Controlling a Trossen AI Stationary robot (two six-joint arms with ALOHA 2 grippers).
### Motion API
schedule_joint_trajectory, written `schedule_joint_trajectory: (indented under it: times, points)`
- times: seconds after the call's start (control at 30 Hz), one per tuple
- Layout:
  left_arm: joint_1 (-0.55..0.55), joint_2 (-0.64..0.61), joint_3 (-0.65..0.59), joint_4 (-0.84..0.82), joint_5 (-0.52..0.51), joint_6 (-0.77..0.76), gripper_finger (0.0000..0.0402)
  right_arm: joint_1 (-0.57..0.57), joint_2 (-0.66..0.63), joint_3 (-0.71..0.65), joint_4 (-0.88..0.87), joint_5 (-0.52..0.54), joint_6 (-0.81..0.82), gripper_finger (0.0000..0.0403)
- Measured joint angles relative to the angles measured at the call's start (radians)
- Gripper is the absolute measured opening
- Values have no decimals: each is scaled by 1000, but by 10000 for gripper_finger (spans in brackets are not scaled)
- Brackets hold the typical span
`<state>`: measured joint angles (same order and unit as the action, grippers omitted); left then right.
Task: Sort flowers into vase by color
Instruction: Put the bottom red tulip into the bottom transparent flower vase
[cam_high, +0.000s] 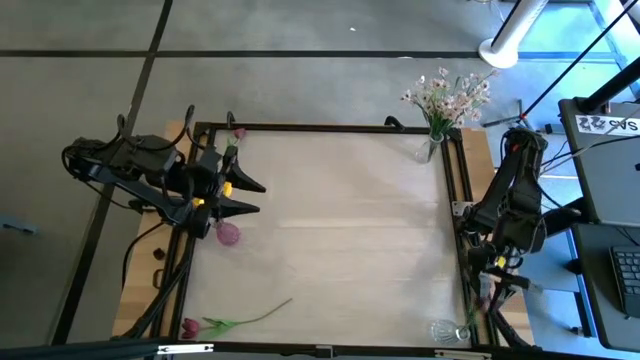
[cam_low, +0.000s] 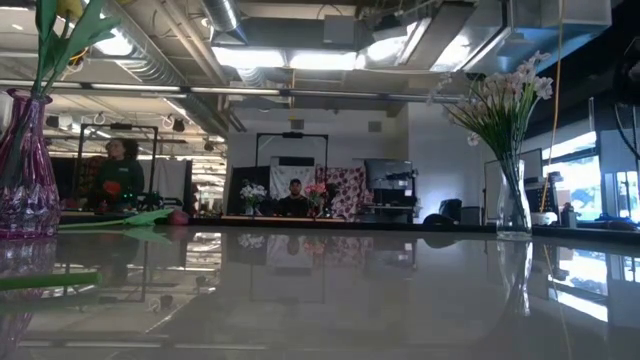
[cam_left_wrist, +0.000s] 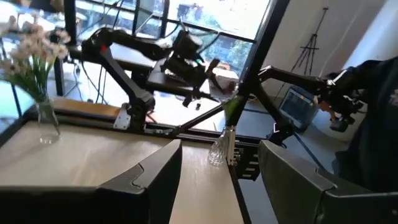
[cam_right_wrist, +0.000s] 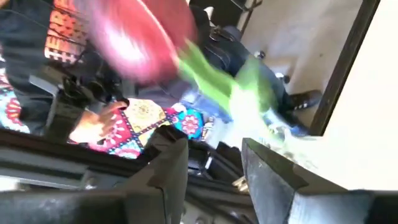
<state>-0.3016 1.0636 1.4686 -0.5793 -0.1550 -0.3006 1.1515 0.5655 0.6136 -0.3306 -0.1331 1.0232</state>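
A dark red tulip (cam_right_wrist: 134, 34) stands blurred just beyond my right gripper (cam_right_wrist: 214, 162), its green stem (cam_right_wrist: 217, 78) running down toward a clear vase (cam_high: 445, 330) at the table's near right corner. That gripper (cam_high: 492, 295) is open, with nothing between its fingers. Another dark red tulip (cam_high: 190, 326) lies flat on the table near the front left. My left gripper (cam_high: 258, 198) hangs open above a purple vase (cam_high: 228, 233), which holds green stems and a yellow head (cam_low: 65, 10). White-pink blossoms (cam_high: 450, 95) stand in a clear vase (cam_high: 430, 150) at the far right.
A black frame (cam_high: 330, 127) runs round the table top. A small pink bud (cam_high: 238, 132) sits at the far left corner. The middle of the table (cam_high: 340, 230) is bare. People stand in the room beyond the table (cam_low: 120, 170).
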Motion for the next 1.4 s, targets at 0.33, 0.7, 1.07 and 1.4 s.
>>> schedule_joint_trajectory:
  times: [0.33, 0.7, 1.07, 1.4]
  points:
    - [0, 12, -4, -51, -3, -153, 208, 0, -164, 62, -175, 49, 66, 152]
    - [-1, 66, -4, -57, -17, -455, 208, 0, -228, 282, -329, 434, -237, 152]
    - [22, 187, -4, -57, -29, -763, 208, 0, -228, 312, -241, 715, -481, 152]
    - [-56, 276, -3, -45, 138, -837, 208, 0, -228, 312, -239, 981, -479, 152]
